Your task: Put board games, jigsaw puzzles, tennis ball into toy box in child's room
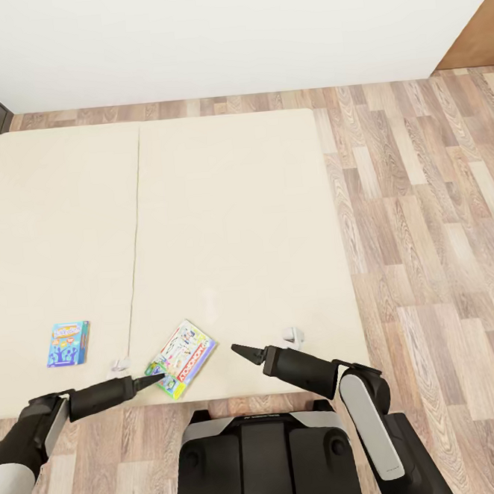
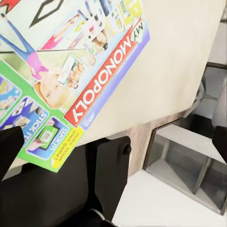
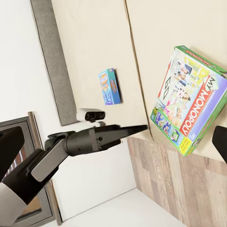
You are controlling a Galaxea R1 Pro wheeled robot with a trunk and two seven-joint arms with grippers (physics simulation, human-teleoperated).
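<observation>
Right under our head camera sits our dark base (image 1: 266, 462), parked on the wood floor (image 1: 425, 224) at the bed's near edge. Our left claw (image 1: 155, 378) has its tip hovering by the near corner of the Monopoly box (image 1: 182, 357); can't tell if it's spread or clenched. Our right claw (image 1: 241, 350) hovers just beside that box, looks spread wide open with nothing in it. Further left on the beige bed (image 1: 238, 225) lies the small blue game box (image 1: 68, 343), well apart. White wall (image 1: 221, 32) behind.
</observation>
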